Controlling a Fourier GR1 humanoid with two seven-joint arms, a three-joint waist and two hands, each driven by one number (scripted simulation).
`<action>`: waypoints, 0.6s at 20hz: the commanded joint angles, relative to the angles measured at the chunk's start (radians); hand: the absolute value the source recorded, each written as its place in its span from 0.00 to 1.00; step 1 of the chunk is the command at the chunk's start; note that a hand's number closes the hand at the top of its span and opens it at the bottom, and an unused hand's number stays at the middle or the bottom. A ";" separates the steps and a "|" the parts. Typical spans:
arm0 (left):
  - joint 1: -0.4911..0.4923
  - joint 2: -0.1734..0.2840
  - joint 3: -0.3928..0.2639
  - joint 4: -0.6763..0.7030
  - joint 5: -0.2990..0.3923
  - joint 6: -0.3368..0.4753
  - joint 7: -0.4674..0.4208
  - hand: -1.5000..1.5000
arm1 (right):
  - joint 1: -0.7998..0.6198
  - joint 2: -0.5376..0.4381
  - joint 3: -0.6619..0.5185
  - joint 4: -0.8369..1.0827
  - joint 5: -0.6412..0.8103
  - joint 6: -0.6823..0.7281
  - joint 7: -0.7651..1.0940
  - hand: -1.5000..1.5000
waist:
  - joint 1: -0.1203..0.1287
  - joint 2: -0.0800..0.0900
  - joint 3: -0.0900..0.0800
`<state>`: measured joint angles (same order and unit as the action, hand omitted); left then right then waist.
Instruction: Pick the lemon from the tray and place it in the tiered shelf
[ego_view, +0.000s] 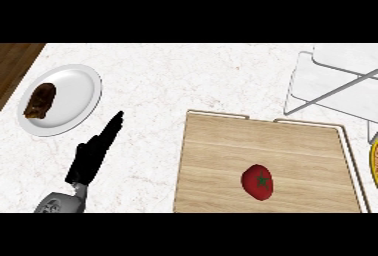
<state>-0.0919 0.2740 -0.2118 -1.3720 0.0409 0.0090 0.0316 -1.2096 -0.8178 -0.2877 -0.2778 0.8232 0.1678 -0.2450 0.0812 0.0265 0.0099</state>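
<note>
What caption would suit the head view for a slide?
Left hand open beside a wooden tray holding a red tomato, white shelf behind, plate at left.

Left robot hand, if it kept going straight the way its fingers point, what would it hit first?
The left robot hand points up and slightly right, over bare counter. That line passes right of the white plate and left of the wooden tray, so the way looks free as far as the picture shows; height is unclear.

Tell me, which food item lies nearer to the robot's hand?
The brown food on the white plate lies nearer the left hand; the red fruit sits farther right, on the wooden tray.
</note>
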 joint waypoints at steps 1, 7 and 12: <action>0.019 0.001 -0.003 0.020 -0.001 -0.008 -0.008 0.50 | -0.030 0.069 -0.141 0.103 -0.150 0.106 0.014 1.00 | 0.012 0.009 -0.004; -0.013 0.006 0.002 0.019 0.001 -0.020 0.004 0.50 | -0.089 0.086 -0.334 0.197 -0.337 0.179 0.133 0.00 | 0.010 0.012 -0.005; 0.005 -0.025 -0.007 0.008 -0.023 0.023 0.015 0.50 | -0.062 0.045 -0.421 0.177 -0.422 0.151 0.109 0.00 | -0.005 0.007 -0.005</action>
<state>-0.0916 0.2667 -0.2103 -1.3724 0.0318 0.0126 0.0273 -1.2780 -0.7720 -0.6315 -0.1116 0.4805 0.3181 -0.1386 0.0799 0.0283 0.0063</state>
